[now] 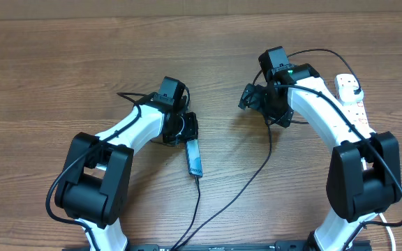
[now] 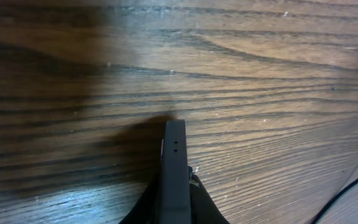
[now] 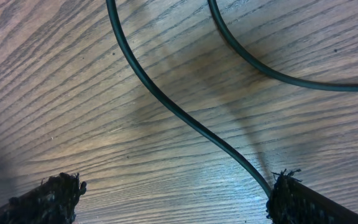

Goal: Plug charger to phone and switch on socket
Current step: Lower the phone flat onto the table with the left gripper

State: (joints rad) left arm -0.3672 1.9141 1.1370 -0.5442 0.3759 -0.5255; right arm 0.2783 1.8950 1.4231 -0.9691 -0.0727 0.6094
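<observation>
The phone [image 1: 195, 159] stands on its long edge on the table, a teal face just showing. My left gripper [image 1: 189, 134] is shut on its upper end. In the left wrist view the phone's dark edge [image 2: 175, 162] with two small holes sticks out between the fingers [image 2: 176, 205]. The thin black charger cable [image 1: 197, 202] leaves the phone's near end and runs towards the front edge. My right gripper [image 1: 248, 97] is open above the table, and the cable [image 3: 166, 99] lies on the table below its fingers [image 3: 173, 193], touching neither. The white socket strip [image 1: 352, 99] lies at the far right, partly under the right arm.
A second black cable run [image 1: 246, 181] curves from below the right gripper down to the table's front edge. Another cable arc [image 3: 272, 71] crosses the upper right of the right wrist view. The table [image 1: 82, 70] is brown wood.
</observation>
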